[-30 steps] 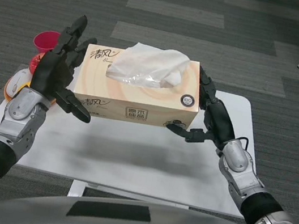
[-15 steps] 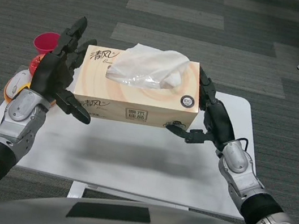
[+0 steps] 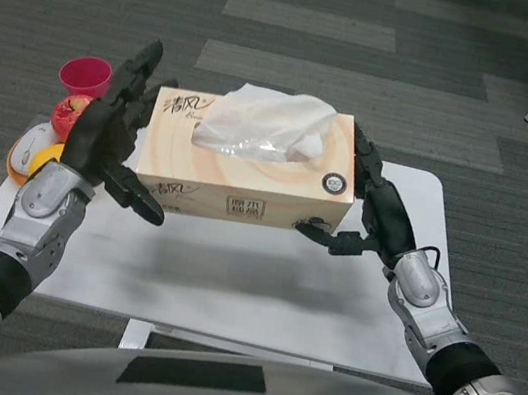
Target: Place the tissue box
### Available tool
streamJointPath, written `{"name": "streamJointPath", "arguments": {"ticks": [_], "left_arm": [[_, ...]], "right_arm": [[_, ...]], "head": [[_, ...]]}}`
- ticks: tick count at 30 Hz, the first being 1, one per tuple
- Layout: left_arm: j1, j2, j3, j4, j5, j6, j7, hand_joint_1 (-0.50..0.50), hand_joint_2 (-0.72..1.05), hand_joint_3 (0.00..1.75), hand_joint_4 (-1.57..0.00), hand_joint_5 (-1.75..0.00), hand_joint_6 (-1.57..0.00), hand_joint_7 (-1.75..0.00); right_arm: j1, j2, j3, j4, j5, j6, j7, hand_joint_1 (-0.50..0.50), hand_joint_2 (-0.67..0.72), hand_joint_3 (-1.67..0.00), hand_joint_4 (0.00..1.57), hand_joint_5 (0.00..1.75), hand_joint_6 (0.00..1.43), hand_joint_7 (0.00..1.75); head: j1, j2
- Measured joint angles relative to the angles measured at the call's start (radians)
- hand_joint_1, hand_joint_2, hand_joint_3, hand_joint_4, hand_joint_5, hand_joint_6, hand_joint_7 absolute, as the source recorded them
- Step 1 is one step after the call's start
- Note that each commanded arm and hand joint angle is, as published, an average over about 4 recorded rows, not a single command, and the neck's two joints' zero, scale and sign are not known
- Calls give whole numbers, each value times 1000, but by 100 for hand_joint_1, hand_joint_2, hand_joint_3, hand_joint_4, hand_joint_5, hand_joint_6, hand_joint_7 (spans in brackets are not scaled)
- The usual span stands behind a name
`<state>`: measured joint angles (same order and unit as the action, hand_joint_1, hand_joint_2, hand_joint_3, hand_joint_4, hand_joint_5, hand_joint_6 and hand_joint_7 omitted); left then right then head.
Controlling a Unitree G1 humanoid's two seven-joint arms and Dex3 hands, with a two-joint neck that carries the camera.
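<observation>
You see the tissue box (image 3: 249,165) in the air above the white table (image 3: 231,273), with its shadow on the surface below. It is a cream and orange carton, and white tissue stands out of the top opening. The left hand (image 3: 107,136) presses 1 end and the right hand (image 3: 373,211) presses the other. Left of the box, near the table edge, stand a pink cup (image 3: 84,76) and some fruit (image 3: 71,110). The table part under the box is bare.
</observation>
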<state>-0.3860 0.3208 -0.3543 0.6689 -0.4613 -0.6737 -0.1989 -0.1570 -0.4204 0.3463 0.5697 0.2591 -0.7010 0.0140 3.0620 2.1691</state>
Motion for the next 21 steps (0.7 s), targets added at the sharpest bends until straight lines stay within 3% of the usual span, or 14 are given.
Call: {"name": "streamJointPath", "arguments": {"ticks": [7, 11, 21], "left_arm": [[-12, -5, -32, 62, 0, 16, 0, 50, -19, 0, 0, -41, 0, -7], [-31, -6, -50, 107, 0, 17, 0, 50, -19, 0, 0, -41, 0, -7], [-56, -9, -95, 197, -23, 16, 0, 50, -19, 0, 0, -41, 0, -7]], "right_arm": [[1, 5, 0, 53, -2, -17, 10, -46, -41, -63, 0, 39, 0, 7], [1, 12, 0, 85, -5, -27, 13, -46, -48, -63, 0, 39, 0, 7], [8, 17, 1, 147, -8, -52, 33, -46, -48, -63, 0, 39, 0, 7]], "head": [[5, 7], [4, 6], [1, 3]]}}
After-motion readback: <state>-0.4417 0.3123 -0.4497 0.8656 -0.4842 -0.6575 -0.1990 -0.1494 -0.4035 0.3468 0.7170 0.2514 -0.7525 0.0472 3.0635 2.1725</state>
